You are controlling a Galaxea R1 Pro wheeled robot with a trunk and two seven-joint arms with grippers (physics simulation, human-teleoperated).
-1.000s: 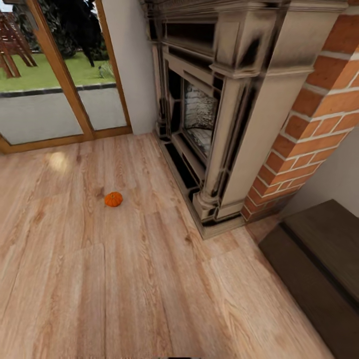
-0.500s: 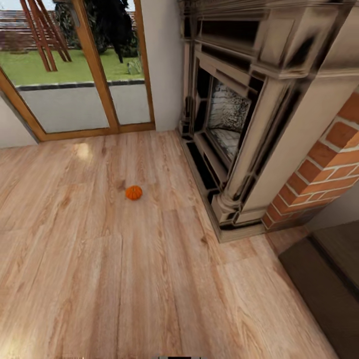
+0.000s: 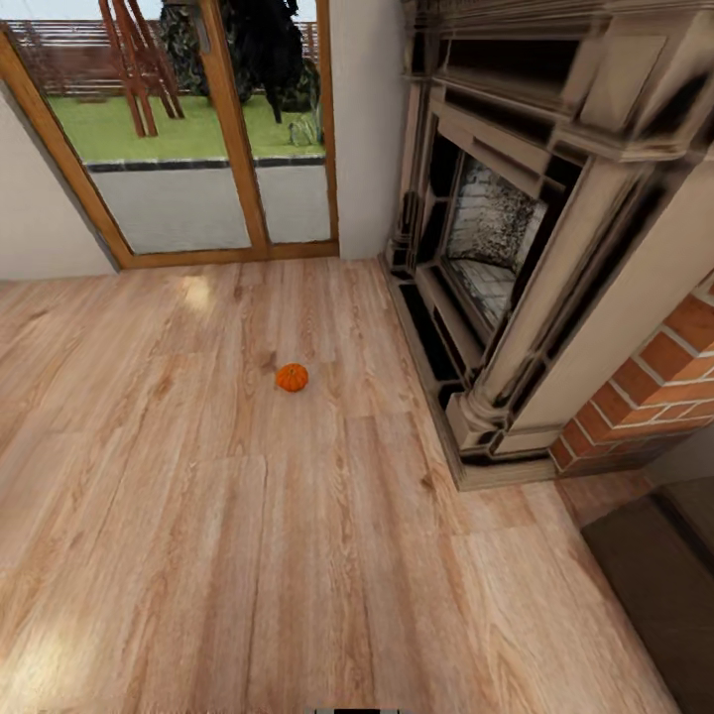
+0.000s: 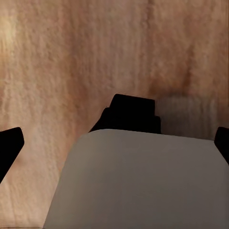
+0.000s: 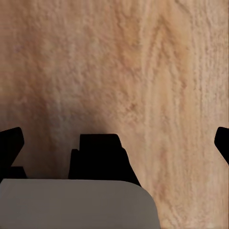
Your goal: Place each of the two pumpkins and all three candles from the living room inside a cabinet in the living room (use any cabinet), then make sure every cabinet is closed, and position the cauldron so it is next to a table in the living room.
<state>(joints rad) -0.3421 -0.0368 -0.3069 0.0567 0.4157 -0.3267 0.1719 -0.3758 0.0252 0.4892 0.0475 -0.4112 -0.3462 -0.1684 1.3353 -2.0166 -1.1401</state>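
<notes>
A pumpkin [image 3: 292,377] is seen on the floor [image 3: 198,555], near the fireplace [image 3: 535,248]; both grippers [image 4: 114,143] [image 5: 114,143] are spread wide, holding nothing.

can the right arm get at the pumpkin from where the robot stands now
Probably not yet. The pumpkin sits alone on open floor, far ahead of the robot. Nothing blocks it, but the right pincer is open over bare planks, so the base likely must roll closer.

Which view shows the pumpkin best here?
The head view: the pumpkin sits whole and unobstructed on the wood floor, left of the fireplace. Both wrist views look down at floorboards between open fingers, giving nothing of it.
</notes>
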